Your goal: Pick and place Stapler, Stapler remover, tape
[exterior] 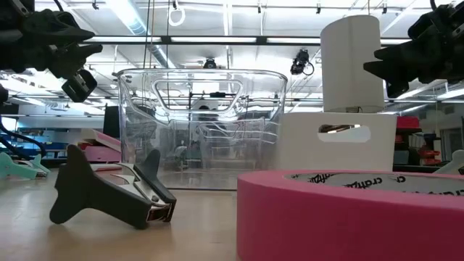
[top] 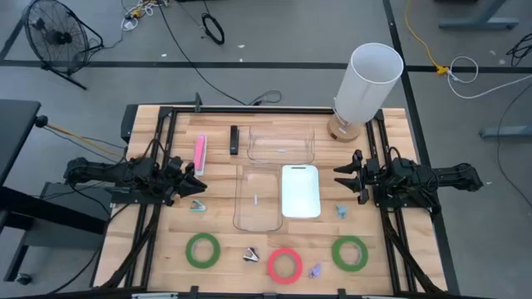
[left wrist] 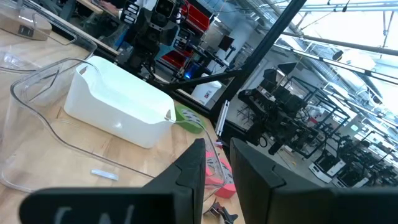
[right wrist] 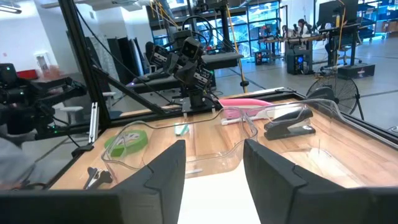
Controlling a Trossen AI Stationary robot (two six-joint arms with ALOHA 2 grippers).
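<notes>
Left gripper (top: 193, 178) hovers over the left side of the tabletop (top: 150, 249), fingers a little apart, holding nothing. Right gripper (top: 345, 178) hovers over the right side, fingers apart, also empty. Pink stapler (top: 199, 154) lies just beyond the left gripper toward the far edge, black stapler (top: 234, 140) next to it. Tape sits well apart from both grippers along the near edge: green ring (top: 203, 250) near-left, red-pink ring (top: 284, 265) at the middle, green ring (top: 350, 253) near-right. Black staple remover (top: 251, 255) lies between the left green and the red-pink ring. Print inside the red-pink ring's core is only partly readable, "craft" at most.
</notes>
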